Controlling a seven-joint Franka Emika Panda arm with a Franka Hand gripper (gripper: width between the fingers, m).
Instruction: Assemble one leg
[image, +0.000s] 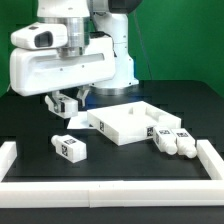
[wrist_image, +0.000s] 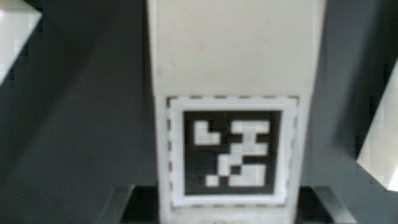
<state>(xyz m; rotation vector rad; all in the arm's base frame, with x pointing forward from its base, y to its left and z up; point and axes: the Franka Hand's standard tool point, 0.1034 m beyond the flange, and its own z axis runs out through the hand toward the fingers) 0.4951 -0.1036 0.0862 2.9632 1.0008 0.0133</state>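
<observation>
My gripper (image: 64, 103) is shut on a white leg (image: 69, 103) and holds it above the black table, just to the exterior view's left of the large white square panel (image: 124, 124). In the wrist view the held leg (wrist_image: 228, 90) fills the middle, with its black-and-white tag facing the camera. My gripper (wrist_image: 231, 208) has a dark finger on each side of the leg's near end. Another leg (image: 68, 148) lies on the table in front of the gripper. More legs (image: 175, 139) lie together at the panel's right.
A low white rim (image: 110, 190) borders the table at the front, with raised sides at the exterior view's left (image: 8, 155) and right (image: 211, 160). The arm's white body (image: 60, 60) hangs over the back left.
</observation>
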